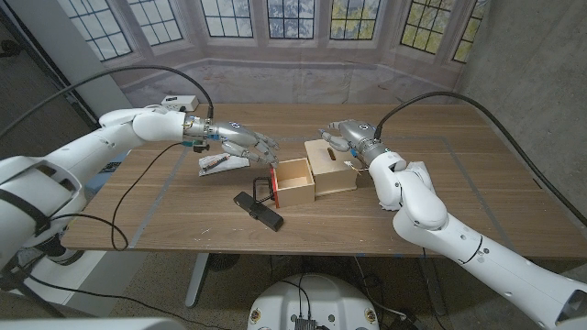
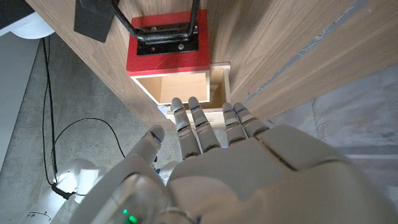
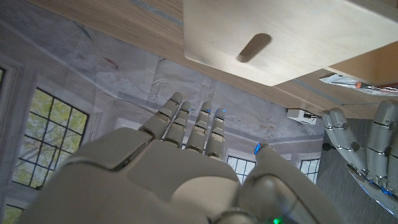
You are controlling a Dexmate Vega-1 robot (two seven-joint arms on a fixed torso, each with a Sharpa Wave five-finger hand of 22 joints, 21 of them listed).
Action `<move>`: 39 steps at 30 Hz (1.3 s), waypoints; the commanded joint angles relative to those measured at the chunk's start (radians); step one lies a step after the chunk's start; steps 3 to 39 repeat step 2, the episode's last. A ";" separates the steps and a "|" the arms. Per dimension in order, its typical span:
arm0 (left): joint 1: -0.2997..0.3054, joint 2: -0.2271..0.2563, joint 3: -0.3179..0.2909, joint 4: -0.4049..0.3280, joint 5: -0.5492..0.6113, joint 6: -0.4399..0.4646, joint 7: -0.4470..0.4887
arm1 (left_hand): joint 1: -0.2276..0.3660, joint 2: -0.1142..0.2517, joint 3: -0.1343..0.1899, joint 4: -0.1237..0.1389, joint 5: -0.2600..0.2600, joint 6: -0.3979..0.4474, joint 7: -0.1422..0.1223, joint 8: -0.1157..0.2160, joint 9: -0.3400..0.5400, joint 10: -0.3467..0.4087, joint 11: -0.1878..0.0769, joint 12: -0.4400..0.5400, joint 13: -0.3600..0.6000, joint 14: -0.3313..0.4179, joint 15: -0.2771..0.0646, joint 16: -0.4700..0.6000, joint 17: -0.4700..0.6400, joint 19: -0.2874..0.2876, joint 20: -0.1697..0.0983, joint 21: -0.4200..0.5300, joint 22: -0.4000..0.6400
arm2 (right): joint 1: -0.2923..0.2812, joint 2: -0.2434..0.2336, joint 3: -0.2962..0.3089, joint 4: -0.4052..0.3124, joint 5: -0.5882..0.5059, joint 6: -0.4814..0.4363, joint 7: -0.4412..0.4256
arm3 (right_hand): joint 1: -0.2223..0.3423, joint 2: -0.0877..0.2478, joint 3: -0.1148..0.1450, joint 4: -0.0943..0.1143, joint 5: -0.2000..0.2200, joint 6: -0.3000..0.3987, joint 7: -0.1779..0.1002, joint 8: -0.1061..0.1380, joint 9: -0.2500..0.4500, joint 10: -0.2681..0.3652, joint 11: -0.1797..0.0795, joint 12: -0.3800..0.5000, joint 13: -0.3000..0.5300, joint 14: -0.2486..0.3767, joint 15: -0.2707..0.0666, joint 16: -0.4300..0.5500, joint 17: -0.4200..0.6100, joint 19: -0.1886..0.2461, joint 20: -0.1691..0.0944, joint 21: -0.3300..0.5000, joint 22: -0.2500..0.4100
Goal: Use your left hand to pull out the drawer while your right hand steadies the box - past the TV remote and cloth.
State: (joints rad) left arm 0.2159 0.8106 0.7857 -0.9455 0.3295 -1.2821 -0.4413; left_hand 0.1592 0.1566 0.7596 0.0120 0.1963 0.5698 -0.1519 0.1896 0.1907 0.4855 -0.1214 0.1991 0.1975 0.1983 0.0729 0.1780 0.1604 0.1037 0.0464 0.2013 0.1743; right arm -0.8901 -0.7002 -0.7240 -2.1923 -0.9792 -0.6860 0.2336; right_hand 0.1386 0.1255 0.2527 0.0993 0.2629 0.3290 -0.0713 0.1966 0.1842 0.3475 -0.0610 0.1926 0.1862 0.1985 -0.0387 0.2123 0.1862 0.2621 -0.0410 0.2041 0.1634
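Now | drawer (image 1: 293, 181) out, near spread empty left robot hand (image 1: 246, 141) | right unclear

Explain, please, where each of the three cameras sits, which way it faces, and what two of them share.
Head view: on the robot's head, looking down at the table, both arms, the left hand and the right hand.
Left wrist view: on the left wrist, along its hand toward the open drawer.
Right wrist view: on the right wrist, along its hand toward the box.
Shared: head and left wrist views both show the drawer's red front.
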 commanded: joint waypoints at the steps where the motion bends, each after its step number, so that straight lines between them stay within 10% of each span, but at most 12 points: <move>1: 0.119 -0.009 -0.171 -0.116 0.076 0.080 0.097 | 0.010 0.002 0.004 -0.007 -0.001 0.000 0.001 0.001 0.003 0.000 -0.001 0.004 0.002 0.000 -0.007 0.001 0.002 0.010 -0.003 0.004 0.003 | -0.023 0.002 0.017 0.005 0.019 -0.020 -0.064 | 0.012 -0.001 0.011 0.000 0.001 0.014 0.000 0.008 0.001 0.010 -0.001 0.007 0.003 0.016 -0.027 0.005 0.002 0.010 -0.022 0.001 0.002; 39: 0.127 -0.009 -0.181 -0.125 0.084 0.087 0.110 | 0.011 0.002 0.004 -0.008 -0.001 0.000 0.001 0.001 0.003 0.000 0.001 0.004 0.002 0.000 -0.007 0.001 0.002 0.010 -0.003 0.004 0.003 | -0.027 0.003 0.019 0.005 0.020 -0.023 -0.073 | 0.013 -0.001 0.012 0.000 0.001 0.014 0.000 0.008 0.001 0.011 0.000 0.007 0.003 0.017 -0.027 0.005 0.002 0.011 -0.023 0.001 0.002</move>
